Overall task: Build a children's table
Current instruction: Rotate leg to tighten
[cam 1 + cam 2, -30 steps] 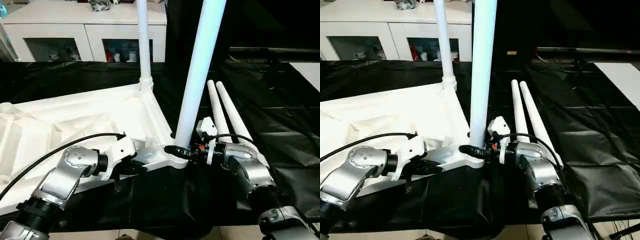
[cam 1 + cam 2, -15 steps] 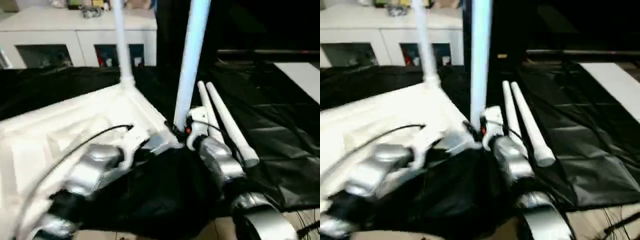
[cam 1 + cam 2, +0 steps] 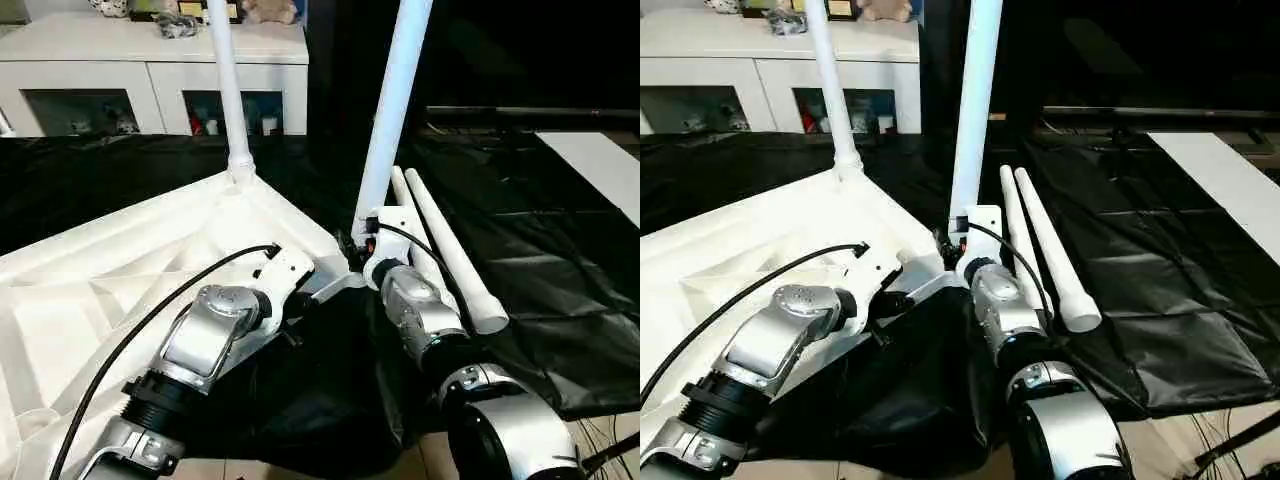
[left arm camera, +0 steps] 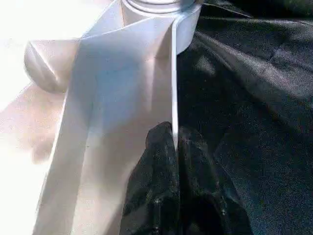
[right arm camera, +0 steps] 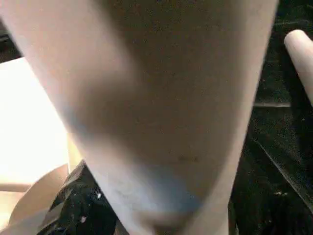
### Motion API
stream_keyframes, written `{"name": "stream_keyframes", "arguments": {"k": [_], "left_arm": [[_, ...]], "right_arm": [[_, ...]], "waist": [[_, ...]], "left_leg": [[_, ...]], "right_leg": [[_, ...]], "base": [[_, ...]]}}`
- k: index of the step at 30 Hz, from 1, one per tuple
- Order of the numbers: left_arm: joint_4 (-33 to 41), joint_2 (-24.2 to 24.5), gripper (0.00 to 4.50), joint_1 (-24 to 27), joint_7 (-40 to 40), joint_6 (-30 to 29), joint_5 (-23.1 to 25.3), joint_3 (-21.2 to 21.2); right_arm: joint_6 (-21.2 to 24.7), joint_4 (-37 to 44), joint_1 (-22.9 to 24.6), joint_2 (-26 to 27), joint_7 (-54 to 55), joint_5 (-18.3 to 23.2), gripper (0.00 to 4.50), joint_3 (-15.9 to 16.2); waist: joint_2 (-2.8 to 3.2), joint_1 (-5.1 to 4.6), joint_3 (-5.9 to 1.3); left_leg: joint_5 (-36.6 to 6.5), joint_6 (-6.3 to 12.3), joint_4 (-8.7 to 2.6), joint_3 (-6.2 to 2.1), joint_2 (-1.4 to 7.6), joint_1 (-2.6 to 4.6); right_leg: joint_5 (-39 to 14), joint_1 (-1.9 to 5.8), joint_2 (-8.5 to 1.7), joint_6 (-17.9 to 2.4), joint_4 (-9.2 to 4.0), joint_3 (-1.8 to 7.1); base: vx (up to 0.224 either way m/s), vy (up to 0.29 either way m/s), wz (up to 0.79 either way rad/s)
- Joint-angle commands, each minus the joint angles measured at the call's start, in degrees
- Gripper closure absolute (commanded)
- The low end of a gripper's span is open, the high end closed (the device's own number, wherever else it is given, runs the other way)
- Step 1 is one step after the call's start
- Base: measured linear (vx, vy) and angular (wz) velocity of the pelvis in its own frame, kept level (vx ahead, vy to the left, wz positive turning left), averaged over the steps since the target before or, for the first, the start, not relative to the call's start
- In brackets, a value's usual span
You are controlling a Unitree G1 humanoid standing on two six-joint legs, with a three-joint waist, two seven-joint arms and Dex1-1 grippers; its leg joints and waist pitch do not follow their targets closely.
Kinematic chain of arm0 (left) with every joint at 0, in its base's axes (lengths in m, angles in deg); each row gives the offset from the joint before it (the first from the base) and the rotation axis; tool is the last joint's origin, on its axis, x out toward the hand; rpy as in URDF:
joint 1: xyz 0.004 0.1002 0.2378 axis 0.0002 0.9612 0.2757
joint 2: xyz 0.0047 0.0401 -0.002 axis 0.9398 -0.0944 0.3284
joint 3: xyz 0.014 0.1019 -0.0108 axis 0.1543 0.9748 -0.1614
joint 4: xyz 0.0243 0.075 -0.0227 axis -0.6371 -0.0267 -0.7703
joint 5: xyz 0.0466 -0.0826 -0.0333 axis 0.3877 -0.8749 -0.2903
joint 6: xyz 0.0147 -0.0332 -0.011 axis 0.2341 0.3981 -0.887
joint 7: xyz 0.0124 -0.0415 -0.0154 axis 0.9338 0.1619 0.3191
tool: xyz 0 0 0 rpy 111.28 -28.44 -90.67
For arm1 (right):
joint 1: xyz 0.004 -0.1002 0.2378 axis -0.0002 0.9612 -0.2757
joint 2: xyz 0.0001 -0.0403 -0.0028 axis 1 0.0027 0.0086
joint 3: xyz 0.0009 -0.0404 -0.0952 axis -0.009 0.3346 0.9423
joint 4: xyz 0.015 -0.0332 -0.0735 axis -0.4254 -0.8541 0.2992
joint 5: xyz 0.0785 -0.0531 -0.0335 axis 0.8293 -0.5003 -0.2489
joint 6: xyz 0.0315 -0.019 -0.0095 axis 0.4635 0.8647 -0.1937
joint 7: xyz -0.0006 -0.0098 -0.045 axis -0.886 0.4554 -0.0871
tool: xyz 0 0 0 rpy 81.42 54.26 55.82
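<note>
Now we have the upturned tabletop (image 3: pixel 150 260) on black sheeting (image 3: pixel 560 260); our left gripper (image 4: pixel 174 147) pinches its thin rim; our right gripper (image 3: pixel 352 252) clasps the near standing leg (image 3: pixel 392 110) at its base; another leg (image 3: pixel 226 90) stands in the far corner; two spare legs (image 3: pixel 445 250) lie beside us.

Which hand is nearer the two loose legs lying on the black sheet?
Right. The right hand grips the near upright leg at its base, just beside the two loose legs. The left hand pinches the tabletop rim, beyond that corner from them.
</note>
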Motion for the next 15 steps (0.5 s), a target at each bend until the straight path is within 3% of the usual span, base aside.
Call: {"name": "stream_keyframes", "arguments": {"k": [1,2,4,9,12,14,15], "left_arm": [[1.96,-1.21,4.5,-0.76,0.49,0.04,-0.49,2.5],[2.02,-1.07,4.5,-0.74,0.56,0.07,-0.49,2.54],[2.03,-0.54,4.5,-0.76,1.07,1.22,-0.36,2.8],[2.52,1.39,4.5,-0.43,3.44,4.24,-0.31,3.52],[2.61,2.85,4.5,-0.21,5.26,5.77,-0.63,3.66],[2.65,3.71,4.5,-0.14,6.14,6.6,-0.8,3.6],[2.49,4.37,4.5,-0.07,6.64,6.84,-0.96,3.34]], "right_arm": [[3.16,-5.53,1.72,3.05,-2.5,0.8,2.07,0.43],[2.96,-5.47,1.66,3.11,-3.38,1.07,2.07,0.22],[2.41,-4.79,1.43,3.22,-5.7,2.19,1.51,-0.6],[1.3,-3.51,0.61,2.94,-9.96,2.59,1.17,-1.26],[0.72,-1.89,0.24,2.18,-14.27,2.6,0.86,-0.78],[0.93,-0.61,0.33,1.57,-17.16,2.42,0.81,-0.37],[1.43,0.71,0.6,0.93,-19.38,2.28,0.58,0.22]], "waist": [[0.84,-0.46,-1.42],[0.84,-0.46,-1.42],[0.96,-0.57,-1.59],[0.94,-0.8,-1.51],[0.97,-0.65,-1.76],[0.9,-0.58,-1.73],[0.84,-0.4,-1.74]], "left_leg": [[-34.95,-4.19,-5.42,-2.29,2.54,1.8],[-34.95,-4.19,-5.42,-2.29,2.54,1.8],[-33.65,-3.94,-5.76,-2.29,2.67,1.48],[-33.05,-3.45,-5.79,-2.05,2.73,1.41],[-28.96,-2.93,-5.87,-1.91,2.8,0.79],[-27.16,-2.34,-5.74,-1.61,2.78,0.74],[-25.52,-1.81,-5.67,-1.47,2.86,0.76]], "right_leg": [[-31.7,-0.83,-4.7,-5.03,-6.64,2.02],[-31.7,-0.83,-4.7,-5.03,-6.64,2.02],[-28.6,-0.41,-4.62,-5.67,-6.5,2.04],[-26.83,-0.46,-4.69,-7.04,-6.45,2.27],[-23.57,0.15,-4.82,-8.08,-5.99,2.41],[-22.55,0.16,-4.81,-8.76,-5.95,2.51],[-22.73,0.28,-4.89,-9.08,-5.95,2.57]], "base": [[0.0,0.0,0.0],[0.0,0.0,0.0],[0.0,0.0,0.0],[0.0,0.0,0.0],[0.0,0.0,0.0],[0.0,0.0,0.0],[0.0,0.0,0.0]]}}
